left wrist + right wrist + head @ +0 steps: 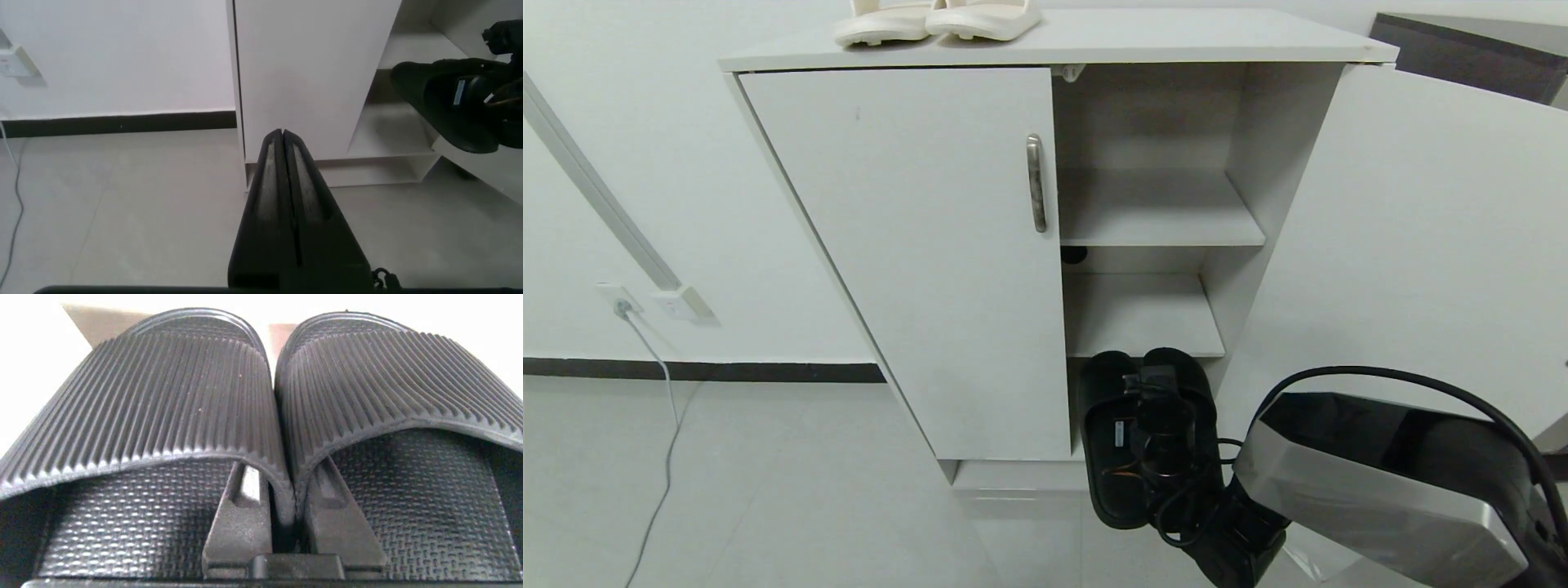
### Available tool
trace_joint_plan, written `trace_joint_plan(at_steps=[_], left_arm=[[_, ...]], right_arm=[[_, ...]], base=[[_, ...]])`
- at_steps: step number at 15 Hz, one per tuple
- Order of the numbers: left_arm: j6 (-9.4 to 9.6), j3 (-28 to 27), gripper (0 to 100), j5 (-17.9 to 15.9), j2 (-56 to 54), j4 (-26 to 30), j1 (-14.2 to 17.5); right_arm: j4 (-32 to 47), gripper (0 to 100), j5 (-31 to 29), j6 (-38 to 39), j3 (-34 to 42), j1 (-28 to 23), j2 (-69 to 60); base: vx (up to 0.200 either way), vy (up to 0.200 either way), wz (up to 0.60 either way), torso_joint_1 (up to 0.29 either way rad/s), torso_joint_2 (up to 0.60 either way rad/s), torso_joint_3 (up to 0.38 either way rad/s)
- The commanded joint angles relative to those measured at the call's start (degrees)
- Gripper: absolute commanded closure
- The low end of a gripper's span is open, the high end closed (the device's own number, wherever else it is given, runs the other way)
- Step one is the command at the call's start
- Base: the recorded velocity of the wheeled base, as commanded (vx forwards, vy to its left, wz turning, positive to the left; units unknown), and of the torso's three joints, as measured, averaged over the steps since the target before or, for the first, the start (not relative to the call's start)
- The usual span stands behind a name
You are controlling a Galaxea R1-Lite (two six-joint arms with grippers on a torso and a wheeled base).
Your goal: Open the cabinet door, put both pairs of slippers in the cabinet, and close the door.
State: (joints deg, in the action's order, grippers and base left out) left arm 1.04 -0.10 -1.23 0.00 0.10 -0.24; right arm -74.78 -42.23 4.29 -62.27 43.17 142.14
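Black ribbed rubber fills my grip: my right pincer (1164, 416) is clamped on the touching inner walls of the black slippers (1119, 441), low centre in the head view, toes at the lowest bay of the cabinet (1094, 37). Its right door (1421, 245) stands wide open. I judge this pair is mid-stowing; next I must push it in level, then let go. Smooth, thick-soled cream slippers (939, 20) sit at top centre-left on the flat white top. My left pincer (282, 139) is pressed together above the floor.
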Motion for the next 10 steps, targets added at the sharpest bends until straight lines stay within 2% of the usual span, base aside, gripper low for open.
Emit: trace_joint_plan(at_steps=[1, 8, 10], left_arm=[[0.02, 0.0, 100, 0.0, 0.1, 0.0, 0.0], [0.02, 0.0, 100, 0.0, 0.1, 0.0, 0.0], [-0.07, 0.0, 100, 0.0, 0.1, 0.0, 0.0]], right_arm=[[-2.7, 100, 0.0, -2.2, 0.1, -0.6, 2.0], [-2.7, 100, 0.0, -2.4, -0.4, -2.0, 2.2], [-2.7, 100, 0.0, -2.4, -0.5, -2.2, 2.2]], base=[[0.000, 0.000, 0.00, 0.000, 0.00, 0.000], [0.000, 0.000, 0.00, 0.000, 0.00, 0.000], [0.200, 0.000, 0.00, 0.002, 0.00, 0.000]])
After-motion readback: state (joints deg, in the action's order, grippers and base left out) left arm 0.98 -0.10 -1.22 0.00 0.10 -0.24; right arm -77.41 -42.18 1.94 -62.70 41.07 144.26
